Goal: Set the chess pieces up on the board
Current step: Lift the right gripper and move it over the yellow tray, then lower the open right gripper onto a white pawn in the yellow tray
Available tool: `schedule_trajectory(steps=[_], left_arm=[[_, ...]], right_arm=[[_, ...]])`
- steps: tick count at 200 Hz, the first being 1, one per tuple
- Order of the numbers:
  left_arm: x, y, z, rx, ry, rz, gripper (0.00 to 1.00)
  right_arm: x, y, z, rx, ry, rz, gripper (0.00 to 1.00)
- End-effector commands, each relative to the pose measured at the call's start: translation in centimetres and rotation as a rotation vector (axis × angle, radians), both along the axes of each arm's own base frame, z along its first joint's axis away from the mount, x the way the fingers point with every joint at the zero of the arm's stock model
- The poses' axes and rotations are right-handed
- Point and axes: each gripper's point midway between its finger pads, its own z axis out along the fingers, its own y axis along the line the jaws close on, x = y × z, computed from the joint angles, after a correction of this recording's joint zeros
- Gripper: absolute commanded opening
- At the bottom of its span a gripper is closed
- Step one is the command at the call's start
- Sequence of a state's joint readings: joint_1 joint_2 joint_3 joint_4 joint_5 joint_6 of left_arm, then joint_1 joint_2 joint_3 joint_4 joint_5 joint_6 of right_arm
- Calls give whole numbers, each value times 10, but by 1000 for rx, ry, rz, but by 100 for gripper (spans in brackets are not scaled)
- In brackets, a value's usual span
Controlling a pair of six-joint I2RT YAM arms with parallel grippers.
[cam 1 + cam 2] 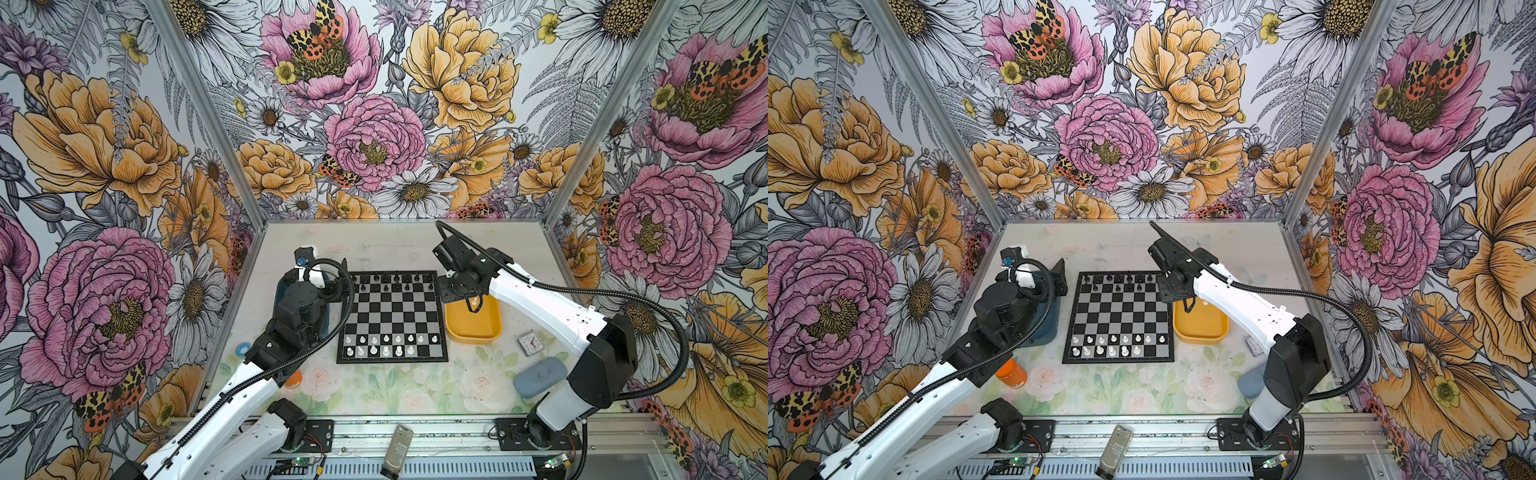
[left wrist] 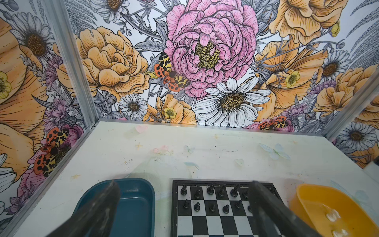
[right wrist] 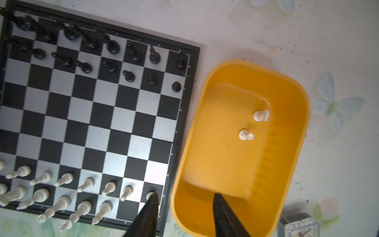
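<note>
Chess pieces [image 3: 65, 179] fill most of the two near rows of the board [image 3: 96, 121], and two more lie in the yellow tray [image 3: 295, 156]. Your right claw [image 3: 185, 196] hangs spread and empty, one finger [image 3: 147, 213] beside the end pawn [image 3: 150, 194], the other over the tray; your left claw [image 2: 183, 182] gapes wide.

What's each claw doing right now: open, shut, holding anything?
Left claw: open, empty.
Right claw: open, nothing between its fingers.

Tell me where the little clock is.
In a top view, the clock sits on the right, beside the yellow tray and just beyond the blue-grey case.
</note>
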State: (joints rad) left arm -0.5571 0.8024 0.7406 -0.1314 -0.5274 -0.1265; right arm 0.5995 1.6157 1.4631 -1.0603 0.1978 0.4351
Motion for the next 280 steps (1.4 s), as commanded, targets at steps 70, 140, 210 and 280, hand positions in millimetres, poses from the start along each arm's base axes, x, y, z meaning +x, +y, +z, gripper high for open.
schedule_trajectory(steps=[70,140,210,280], left_arm=[[27,9,-22,-38,55,13,99],[39,10,-33,-61,93,4,99],[45,8,-35,-81,99,-11,99],[50,7,-40,-87,125,-14,99]], right_arm=[[48,-72,-23,-86,20,-105,43],[71,-92,-55,-78,73,-122,34],[83,-99,-81,-67,124,-115,32],[87,-103,-94,-55,147,-118,32]])
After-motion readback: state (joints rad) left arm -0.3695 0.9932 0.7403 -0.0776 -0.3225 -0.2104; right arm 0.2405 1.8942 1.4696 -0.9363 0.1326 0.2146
